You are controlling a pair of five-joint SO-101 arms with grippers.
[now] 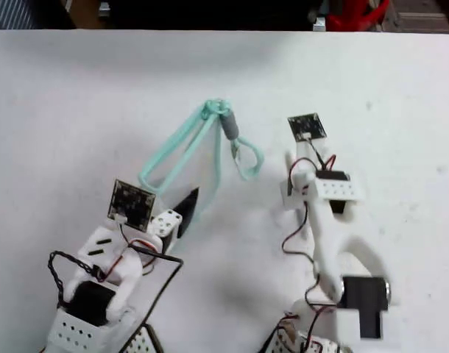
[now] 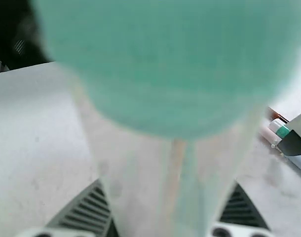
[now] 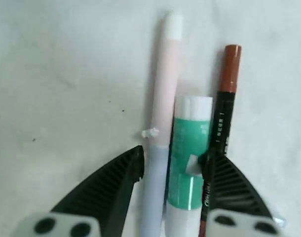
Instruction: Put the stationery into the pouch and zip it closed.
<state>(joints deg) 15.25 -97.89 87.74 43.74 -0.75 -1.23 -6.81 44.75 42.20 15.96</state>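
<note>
Pouch (image 2: 180,64) fabric is sitting almost against the left wrist lens, teal trim and clear wall blurring together. I am seeing the left gripper (image 1: 182,211) at the pouch's near end in the high view. I cannot tell whether it is clamping, though the pouch is probably being held, since its teal rim is standing up off the table (image 1: 77,103) as an open loop.

Right gripper (image 3: 174,155) is hanging with its jaws spread and pinching nothing. Three pieces are lying side by side and touching under it: a pale pen (image 3: 165,89), a glue stick (image 3: 191,148) and a brown-capped pen (image 3: 228,84). The pale pen and glue stick are lying inside the gap. The brown-capped pen is running under the tip of one jaw.

All three long axes are running straight out from the claw, parallel to the fingers, so I am judging that closing would squeeze across their width. The right arm is the nearer one to the stationery. The pouch mouth is lying to that arm's left, near but apart.
</note>
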